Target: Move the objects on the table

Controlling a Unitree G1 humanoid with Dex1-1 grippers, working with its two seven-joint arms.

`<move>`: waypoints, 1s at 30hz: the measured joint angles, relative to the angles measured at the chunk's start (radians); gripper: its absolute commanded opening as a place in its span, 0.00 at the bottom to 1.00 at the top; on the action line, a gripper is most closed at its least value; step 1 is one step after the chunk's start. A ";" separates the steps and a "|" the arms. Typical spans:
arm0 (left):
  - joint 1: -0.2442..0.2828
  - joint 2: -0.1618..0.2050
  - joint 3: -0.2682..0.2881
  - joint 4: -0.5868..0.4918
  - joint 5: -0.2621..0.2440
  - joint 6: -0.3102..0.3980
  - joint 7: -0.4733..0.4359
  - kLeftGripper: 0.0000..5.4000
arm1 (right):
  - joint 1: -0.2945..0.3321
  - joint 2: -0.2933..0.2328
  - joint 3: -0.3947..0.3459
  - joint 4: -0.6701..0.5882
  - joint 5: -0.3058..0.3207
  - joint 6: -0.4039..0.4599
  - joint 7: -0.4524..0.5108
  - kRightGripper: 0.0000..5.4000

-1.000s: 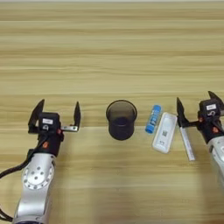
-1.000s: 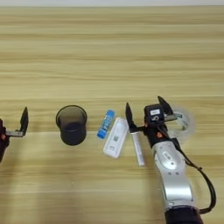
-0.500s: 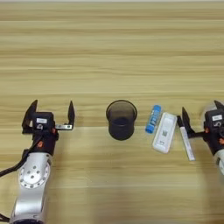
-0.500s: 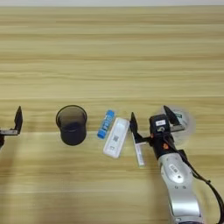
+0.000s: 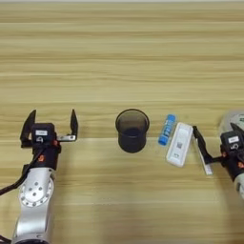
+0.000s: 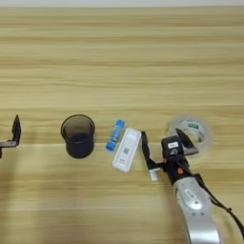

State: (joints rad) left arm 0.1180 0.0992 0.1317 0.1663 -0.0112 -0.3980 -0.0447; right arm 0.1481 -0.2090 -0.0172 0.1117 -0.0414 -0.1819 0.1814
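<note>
A dark translucent round cup (image 5: pixel 132 129) stands upright in the middle of the table (image 5: pixel 119 57). Right of it lie a short blue glue stick (image 5: pixel 167 129) and a flat white rectangular device (image 5: pixel 179 144). A thin white marker (image 5: pixel 206 164) lies right of the device. My right gripper (image 6: pixel 165 143) is open just right of the device, and its left finger overlaps the marker. My left gripper (image 5: pixel 51 125) is open at the left, well apart from the cup, with nothing between its fingers.
A clear tape roll (image 6: pixel 193 131) lies flat behind my right gripper, at the right. Both forearms reach up from the front edge of the table.
My left gripper has drifted left, away from the cup. My right gripper has pulled back toward the front edge and sits lower beside the marker. The objects have not moved.
</note>
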 measured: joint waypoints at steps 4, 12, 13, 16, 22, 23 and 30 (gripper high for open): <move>0.009 -0.002 0.000 -0.012 0.000 0.001 0.000 1.00 | 0.028 -0.015 0.008 -0.037 0.000 0.001 0.022 1.00; 0.022 -0.006 -0.001 -0.047 0.002 0.019 0.000 1.00 | 0.072 -0.031 0.029 -0.076 -0.009 0.030 0.050 1.00; 0.023 -0.007 -0.001 -0.050 0.002 0.021 0.000 1.00 | 0.076 -0.035 0.031 -0.077 -0.010 0.041 0.056 1.00; 0.025 -0.007 -0.001 -0.058 0.003 0.024 0.000 1.00 | 0.089 -0.048 0.042 -0.085 -0.011 0.048 0.070 1.00; 0.026 -0.008 -0.002 -0.065 0.003 0.034 0.001 1.00 | 0.110 -0.061 0.067 -0.098 -0.033 0.072 0.087 1.00; 0.027 -0.008 -0.002 -0.065 0.004 0.036 0.001 1.00 | 0.113 -0.063 0.067 -0.098 -0.035 0.078 0.086 1.00; 0.027 -0.008 -0.004 -0.065 0.005 0.041 0.001 1.00 | 0.113 -0.065 0.067 -0.076 -0.049 0.096 0.085 1.00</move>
State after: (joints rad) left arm 0.1448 0.0909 0.1275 0.1010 -0.0061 -0.3567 -0.0439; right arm 0.2614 -0.2745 0.0497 0.0357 -0.0899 -0.0862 0.2663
